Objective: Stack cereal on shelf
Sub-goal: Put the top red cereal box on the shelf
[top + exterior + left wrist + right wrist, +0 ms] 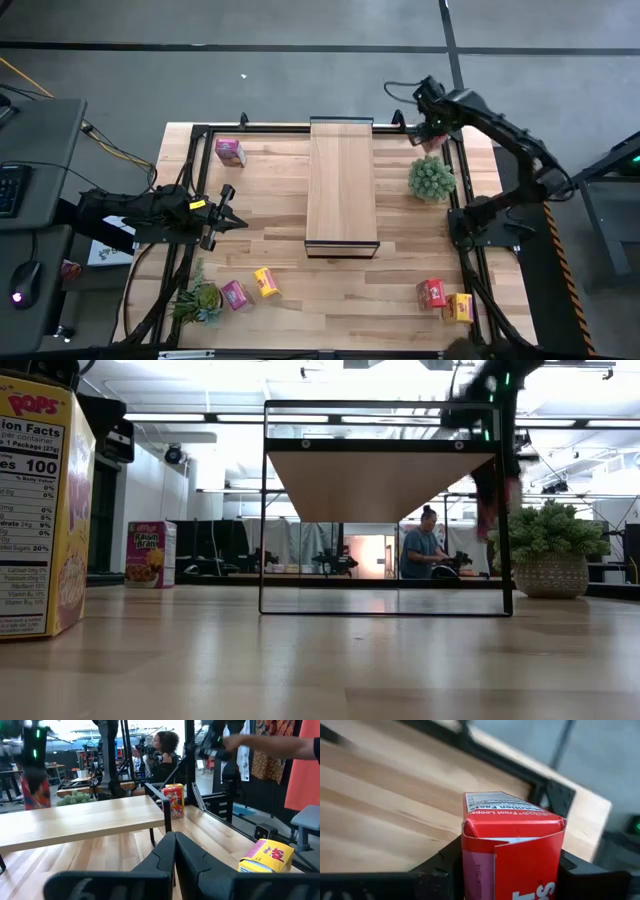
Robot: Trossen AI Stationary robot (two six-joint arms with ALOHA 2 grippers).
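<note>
The shelf (342,185) stands in the middle of the table, a pale plank on a dark frame. My right gripper (432,135) hangs over the table's far right corner, shut on a red cereal box (512,850); in the low view the box (487,510) shows blurred beside the shelf's right leg. My left gripper (225,210) waits shut at the table's left side, pointing level at the shelf. Other cereal boxes stand on the table: pink (230,150) at far left, pink (235,295) and yellow (266,282) at near left, red (431,293) and yellow (458,306) at near right. My right gripper pinches the red box by two opposite sides (468,865), one dark finger (440,870) on each. The fingers come from above, slanting down. The box is lifted clear of the table and hangs below the gripper.
A green spiky plant in a pot (432,178) sits right of the shelf, just near of my right gripper. A second plant (200,298) lies at the near left by the boxes. Dark frame rails (458,190) run along the table's edges. A person (425,550) is in the room behind.
</note>
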